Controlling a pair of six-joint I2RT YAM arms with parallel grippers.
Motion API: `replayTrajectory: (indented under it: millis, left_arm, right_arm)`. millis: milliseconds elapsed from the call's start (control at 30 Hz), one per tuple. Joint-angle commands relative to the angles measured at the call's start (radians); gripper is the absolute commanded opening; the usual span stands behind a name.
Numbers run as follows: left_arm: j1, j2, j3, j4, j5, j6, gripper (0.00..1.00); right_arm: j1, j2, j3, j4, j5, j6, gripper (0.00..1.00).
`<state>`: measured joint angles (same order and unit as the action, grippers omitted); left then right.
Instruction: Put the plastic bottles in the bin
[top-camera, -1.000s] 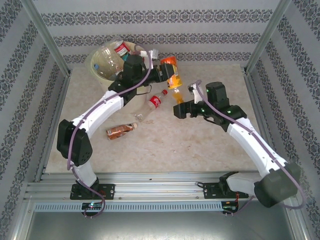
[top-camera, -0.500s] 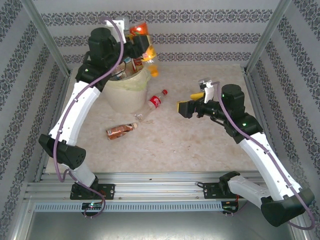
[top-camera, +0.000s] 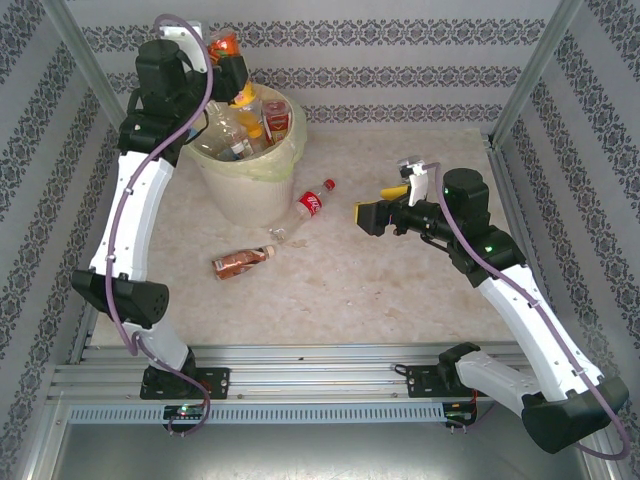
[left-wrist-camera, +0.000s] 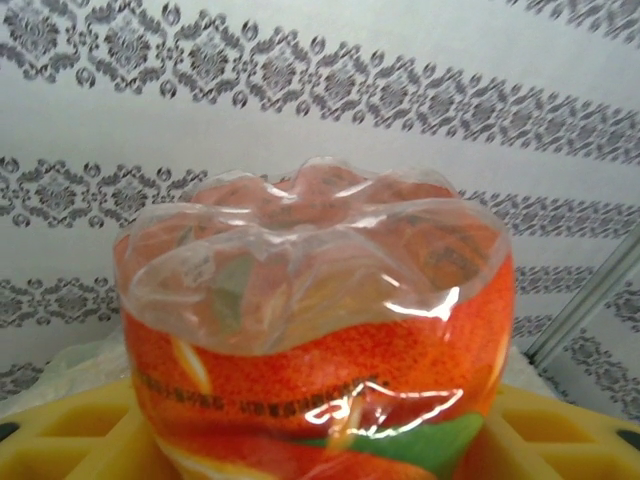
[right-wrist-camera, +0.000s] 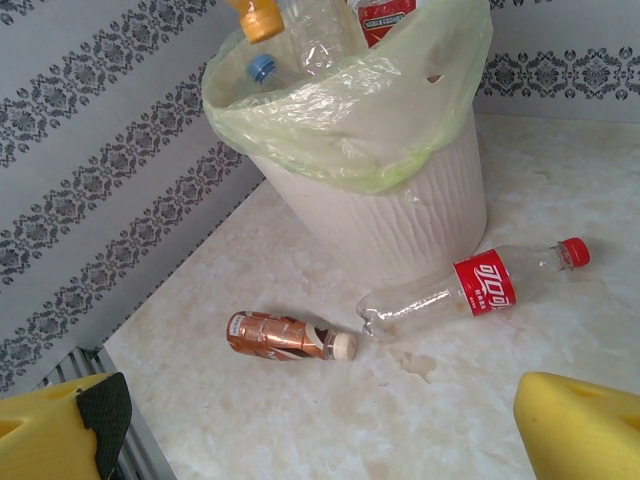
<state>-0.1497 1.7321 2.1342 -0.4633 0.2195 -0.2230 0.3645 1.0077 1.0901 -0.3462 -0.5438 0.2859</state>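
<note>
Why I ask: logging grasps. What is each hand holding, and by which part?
Left hand grips the orange-labelled bottle around its labelled body; right hand holds nothing.

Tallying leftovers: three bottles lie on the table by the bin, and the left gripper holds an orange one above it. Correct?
No: two lie there, the red-label bottle and the brown bottle, per the right wrist view. The left gripper does hold the orange bottle above the bin.

The pale marbled worktop (top-camera: 400, 290) carries the bin (top-camera: 250, 190), a red-labelled bottle (top-camera: 305, 207) and a brown bottle (top-camera: 240, 262), all left of the right end effector (top-camera: 380, 205).
</note>
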Motion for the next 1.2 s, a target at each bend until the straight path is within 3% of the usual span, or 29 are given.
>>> replayTrajectory:
  millis: [0,467,867,1167]
  left_arm:
    - [0.007,0.036,0.002,-0.009,-0.010,0.036,0.61]
    - [0.025,0.128,-0.083,0.066,-0.036,0.039,0.64]
    - [0.030,0.148,-0.069,0.033,-0.048,0.017,0.82]
    - [0.031,0.074,-0.062,-0.038,-0.007,0.008,0.87]
  right_arm:
    - [0.002,-0.013,0.010,0.023,-0.011,0.006,0.98]
    - [0.002,-0.015,0.010,-0.028,0.033,-0.020,0.98]
    - [0.003,-0.002,0.016,-0.045,0.053,-0.035,0.98]
    - [0.003,0.032,0.017,-0.057,0.112,-0.030,0.98]
